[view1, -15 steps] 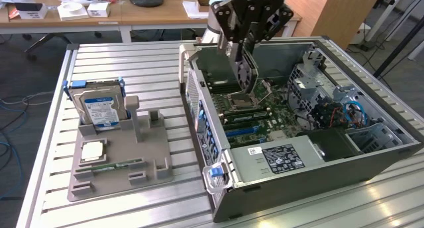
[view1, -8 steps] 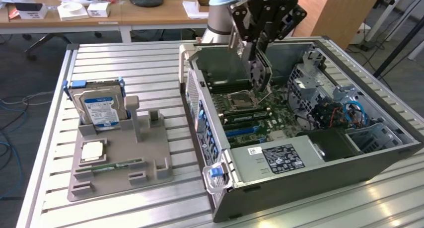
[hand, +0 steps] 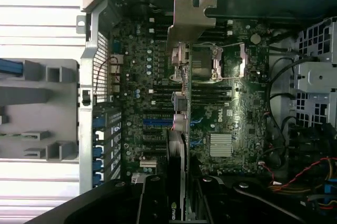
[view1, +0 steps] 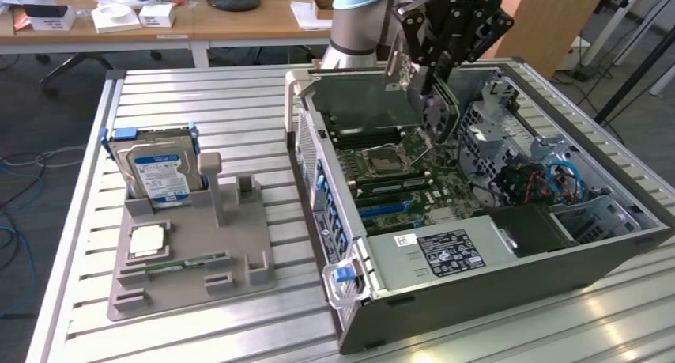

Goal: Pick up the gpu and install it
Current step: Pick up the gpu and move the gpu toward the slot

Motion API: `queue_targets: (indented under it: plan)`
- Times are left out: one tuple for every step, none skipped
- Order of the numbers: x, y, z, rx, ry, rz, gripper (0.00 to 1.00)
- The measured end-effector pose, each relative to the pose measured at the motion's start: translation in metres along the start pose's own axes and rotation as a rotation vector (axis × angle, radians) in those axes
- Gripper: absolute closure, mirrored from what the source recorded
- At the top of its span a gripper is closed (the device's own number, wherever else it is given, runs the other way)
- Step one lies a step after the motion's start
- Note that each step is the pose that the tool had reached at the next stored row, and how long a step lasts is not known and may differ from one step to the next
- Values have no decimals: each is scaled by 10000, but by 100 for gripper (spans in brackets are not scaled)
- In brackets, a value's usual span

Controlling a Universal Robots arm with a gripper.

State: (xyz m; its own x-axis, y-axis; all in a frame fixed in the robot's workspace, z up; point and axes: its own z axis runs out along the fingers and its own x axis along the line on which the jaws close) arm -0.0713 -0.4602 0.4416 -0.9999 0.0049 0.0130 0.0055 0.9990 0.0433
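Observation:
The gpu, a thin dark card with a pale metal bracket at one end, hangs on edge above the open computer case. My gripper is shut on it from above. In the wrist view the gpu shows edge-on between my black fingers, with its bracket towards the case's far wall. The card is over the motherboard, crosswise to the blue expansion slots and still apart from them.
On the exterior view's left a grey holder carries a silver hard drive, a processor chip and a green memory stick. The case lies on a slatted metal table. Drive cages and cables crowd the case's right side.

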Motion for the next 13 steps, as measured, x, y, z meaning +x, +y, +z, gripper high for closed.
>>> queue_targets:
  plan:
    - [-43, 0, -1, 0, 0, 0, 74]
    - [-81, 1, -1, -2, 0, -2, 74]
    - [-119, 1, -1, -3, -1, 0, 74]
    - [-156, 1, -1, -3, -1, -1, 74]
    - [-192, 2, -2, -3, -1, -1, 74]
    - [-227, 2, -3, -4, -1, -1, 74]
    - [-257, 3, -3, -3, -1, -1, 74]
    - [-287, 3, -4, -3, -1, 0, 74]
    - [-309, 3, -4, -3, 0, -1, 74]
    - [-322, 3, -4, -3, 0, -1, 74]
    - [-326, 3, -4, -3, 0, -2, 74]
    - [-326, 3, -4, -3, 0, -2, 74]
    - [-326, 4, -4, -3, 0, -1, 74]
